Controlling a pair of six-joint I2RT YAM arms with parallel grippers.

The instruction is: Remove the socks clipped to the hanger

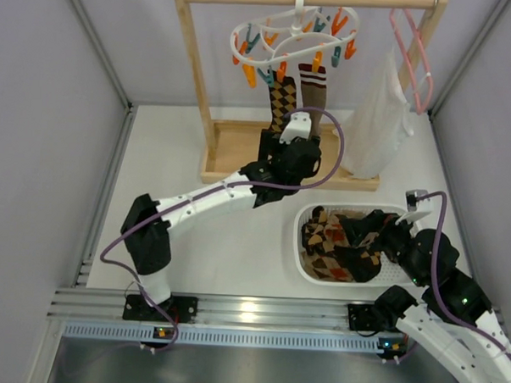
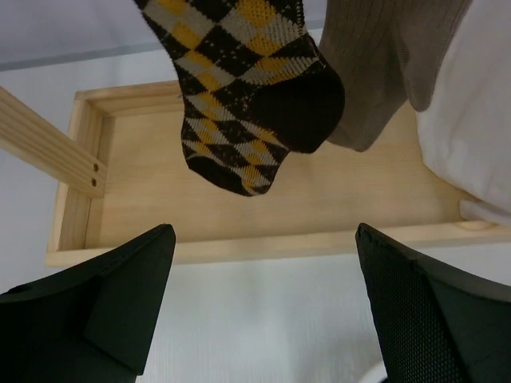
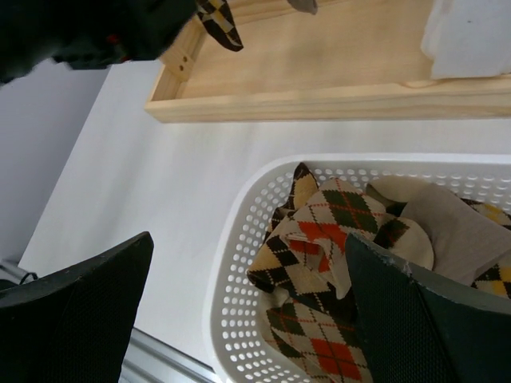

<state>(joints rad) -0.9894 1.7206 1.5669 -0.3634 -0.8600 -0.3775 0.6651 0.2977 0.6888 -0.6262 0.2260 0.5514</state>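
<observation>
My left gripper (image 2: pixel 263 259) is wide open with nothing in it, sitting right under the 2 socks hanging from the hanger (image 1: pixel 293 30). The argyle sock (image 2: pixel 239 96) dangles just above the gap between my fingers, a bit to the left. The plain brown sock (image 2: pixel 375 72) hangs just beside it on the right, and they overlap in my view. Neither touches my fingers. My right gripper (image 3: pixel 247 255) is also fully open and empty, hovering over the white basket (image 3: pixel 231 263), where a pile of socks (image 3: pixel 319 239) lies.

Room-wise, under the left gripper is the wooden rack's base tray (image 2: pixel 271 191), which has raised edges all round. There's a rack post (image 2: pixel 48 148) on the left, and the white garment (image 2: pixel 479 120) crowds in on the right. The worktop (image 1: pixel 219 258) between tray and basket is open.

Only the top camera shows the clips (image 1: pixel 319 60) and the pink hanger (image 1: pixel 414 54). My left wrist camera gets just the socks' lower parts. Only the right wrist camera shows what's in the basket close up.
</observation>
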